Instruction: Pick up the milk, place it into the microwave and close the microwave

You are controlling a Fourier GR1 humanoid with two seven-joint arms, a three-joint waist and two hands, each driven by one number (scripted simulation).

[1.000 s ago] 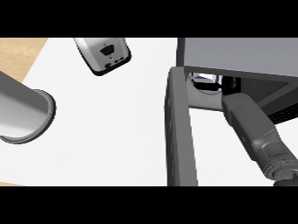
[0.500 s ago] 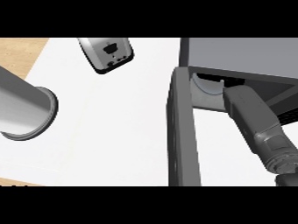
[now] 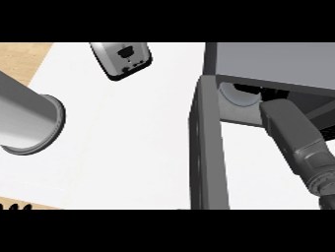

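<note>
The white counter (image 3: pixel 127 147), smooth and matt with pale wood showing at its left edge, fills most of the head view. At the upper right stands the microwave (image 3: pixel 286 61), a boxy dark-grey shell, with its flat slab of a door (image 3: pixel 208 147) standing wide open. A plain grey cylinder stands on the left side. The right forearm (image 3: pixel 294 135) reaches from the lower right into the cavity. A small silver-and-black appliance (image 3: pixel 123 59) — perhaps a toaster — lies well apart at the top. The milk is not plainly visible: a pale rounded shape (image 3: pixel 237 94) just inside the cavity mouth may be the milk or the turntable. The right hand (image 3: pixel 266 90) shows only as dark bits in there, so I cannot tell whether it grips anything. The left hand (image 3: pixel 12 206) rests at the lower edge, fingers straight and up. The milk likely handles as moderately heavy, with shifting liquid and smooth, dentable sides — best taken round the middle of its body and kept upright.
</note>
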